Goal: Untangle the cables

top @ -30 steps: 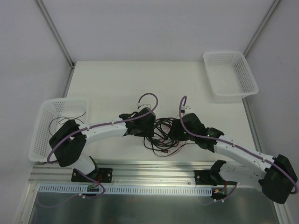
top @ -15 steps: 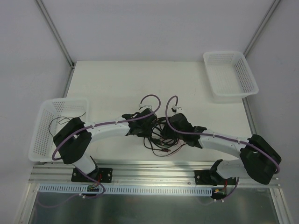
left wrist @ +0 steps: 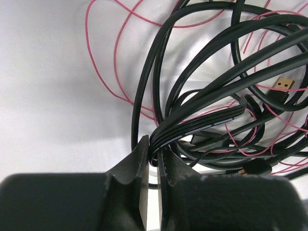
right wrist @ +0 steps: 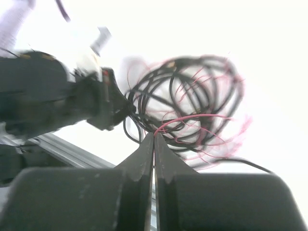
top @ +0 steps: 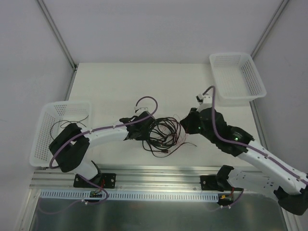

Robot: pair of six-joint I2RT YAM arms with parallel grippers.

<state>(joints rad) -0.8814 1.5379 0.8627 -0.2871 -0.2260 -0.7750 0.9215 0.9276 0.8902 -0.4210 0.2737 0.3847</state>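
The cables (top: 162,135) lie as a looped tangle of black leads and one fine red wire (top: 186,143) on the white table between my two arms. My left gripper (top: 146,132) is at the tangle's left edge. In the left wrist view it (left wrist: 154,150) is shut on a bunch of black cables (left wrist: 202,126), with the red wire (left wrist: 109,83) looping behind and a gold plug end (left wrist: 285,83) at the right. My right gripper (top: 183,125) is at the tangle's right side. In the right wrist view, which is blurred, it (right wrist: 154,135) is shut on the red wire (right wrist: 192,118).
A white basket (top: 67,103) at the table's left edge holds a thin black wire (top: 72,120). A second white basket (top: 231,54) stands at the back right. A metal rail (top: 159,172) runs along the near edge. Purple arm cables (top: 147,100) arch over both wrists.
Both grippers have shut, the left on black cables and the right on the red wire. The right arm has risen, and the tangle lies much as before between the grippers.
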